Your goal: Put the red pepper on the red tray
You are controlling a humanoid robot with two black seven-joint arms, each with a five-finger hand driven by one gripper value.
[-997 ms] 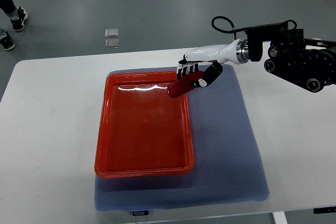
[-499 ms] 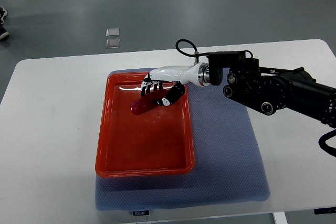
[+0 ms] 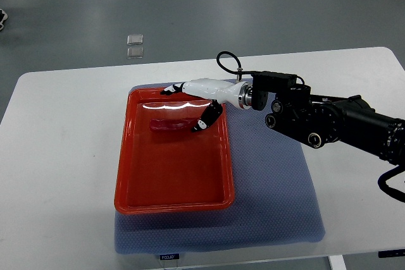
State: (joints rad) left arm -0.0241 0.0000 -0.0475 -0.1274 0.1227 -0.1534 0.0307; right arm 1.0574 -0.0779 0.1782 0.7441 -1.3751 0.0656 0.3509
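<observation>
White table (image 3: 57, 156) carries a blue-grey mat (image 3: 278, 175) with the red tray (image 3: 171, 203) on top. I see my right hand (image 3: 193, 96) over the tray's far end, fingers spread, gripping nothing. Red pepper (image 3: 171, 124) lies inside the tray, just beside the thumb.

Even overhead light is falling on my white table (image 3: 63, 156), casting only soft shadows. Glare is streaking the far inner wall of the red tray (image 3: 171, 105). My right hand (image 3: 196, 102) is showing slight blur; the frame is staying reasonably sharp throughout.
</observation>
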